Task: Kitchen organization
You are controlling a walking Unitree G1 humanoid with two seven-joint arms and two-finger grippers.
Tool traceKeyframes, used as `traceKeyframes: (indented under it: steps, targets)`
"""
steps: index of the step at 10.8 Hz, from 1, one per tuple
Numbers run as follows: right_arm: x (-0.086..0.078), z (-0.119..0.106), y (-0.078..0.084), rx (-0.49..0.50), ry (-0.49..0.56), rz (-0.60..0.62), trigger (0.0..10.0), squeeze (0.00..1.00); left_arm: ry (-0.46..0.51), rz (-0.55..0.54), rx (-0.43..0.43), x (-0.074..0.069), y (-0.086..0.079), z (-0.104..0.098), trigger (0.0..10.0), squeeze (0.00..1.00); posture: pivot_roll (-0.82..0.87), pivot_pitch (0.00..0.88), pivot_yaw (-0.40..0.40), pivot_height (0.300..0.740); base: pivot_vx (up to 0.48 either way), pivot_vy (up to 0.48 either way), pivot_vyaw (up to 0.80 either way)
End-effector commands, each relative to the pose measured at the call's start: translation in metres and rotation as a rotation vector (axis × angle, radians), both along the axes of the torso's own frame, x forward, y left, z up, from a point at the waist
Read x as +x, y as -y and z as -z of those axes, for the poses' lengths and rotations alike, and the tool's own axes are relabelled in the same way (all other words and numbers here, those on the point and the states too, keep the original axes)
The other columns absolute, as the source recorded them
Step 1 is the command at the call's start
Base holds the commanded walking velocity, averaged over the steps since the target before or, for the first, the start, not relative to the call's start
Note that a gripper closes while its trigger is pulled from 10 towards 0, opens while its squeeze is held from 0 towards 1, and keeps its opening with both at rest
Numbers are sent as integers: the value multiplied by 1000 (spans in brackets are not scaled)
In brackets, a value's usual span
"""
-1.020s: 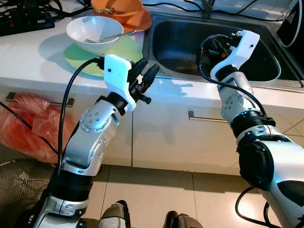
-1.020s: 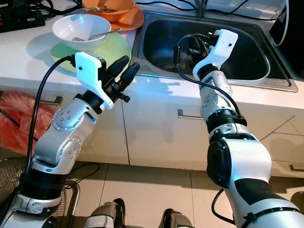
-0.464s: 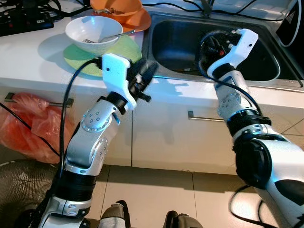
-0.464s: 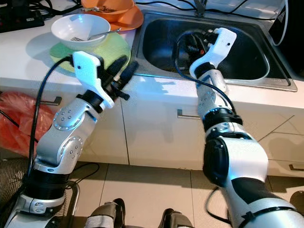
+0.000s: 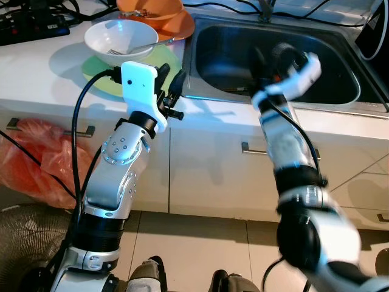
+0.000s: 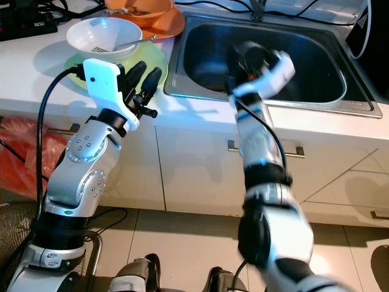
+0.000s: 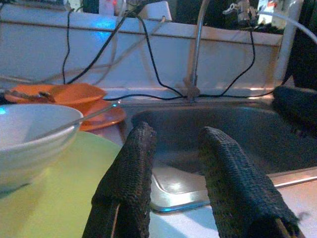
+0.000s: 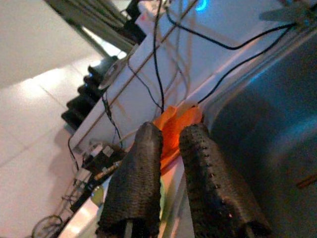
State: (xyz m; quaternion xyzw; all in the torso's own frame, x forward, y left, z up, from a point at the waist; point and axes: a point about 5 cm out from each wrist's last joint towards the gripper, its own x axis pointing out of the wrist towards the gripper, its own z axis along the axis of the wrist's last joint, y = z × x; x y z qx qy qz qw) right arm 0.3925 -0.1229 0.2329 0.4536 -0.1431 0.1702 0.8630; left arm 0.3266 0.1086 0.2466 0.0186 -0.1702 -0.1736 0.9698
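A white bowl (image 5: 120, 38) with a fork in it stands on a green plate (image 5: 159, 61) on the white counter. Behind it an orange bowl (image 5: 149, 7) sits on an orange plate (image 5: 182, 27). My left gripper (image 5: 172, 78) hovers open at the counter's front edge, between the green plate and the steel sink (image 5: 328, 73); nothing lies between its fingers (image 7: 131, 163). My right gripper (image 5: 282, 53) is a blur over the sink basin. Its fingers (image 8: 141, 168) stand a narrow gap apart with nothing in them.
Black cables and a power strip (image 5: 30, 24) run along the back of the counter, and a tap (image 7: 194, 54) rises behind the sink. Below are white cabinet doors with handles (image 5: 258, 148), a red plastic bag (image 5: 36, 161) and a fan (image 5: 24, 243) on the floor at left.
My left gripper has moved and turned toward the green plate's edge. My right arm has swung left across the sink and is now motion-blurred.
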Motion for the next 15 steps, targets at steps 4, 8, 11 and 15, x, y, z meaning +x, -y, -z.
traceKeyframes:
  steps: [4, 8, 11, 15]
  targets:
    - [-31, 22, -11, 149, -113, -7, 10000, 0, 102, -141, 281, 18, -3, -9, 10000, 0, 129, 168, -52, 740, 0, 0, 0]
    - [-41, 22, -13, 176, -156, -21, 10000, 0, 170, -249, 636, 50, -9, -6, 10000, 0, 116, 153, -41, 740, 0, 0, 0]
    - [-44, 21, -13, 182, -166, -24, 10000, 0, 169, -292, 747, 68, -18, -5, 10000, 0, 115, 143, -40, 740, 0, 0, 0]
    - [-47, 19, -12, 184, -169, -25, 10000, 0, 237, -358, 818, 85, -22, -29, 10000, 0, 103, 148, -46, 740, 0, 0, 0]
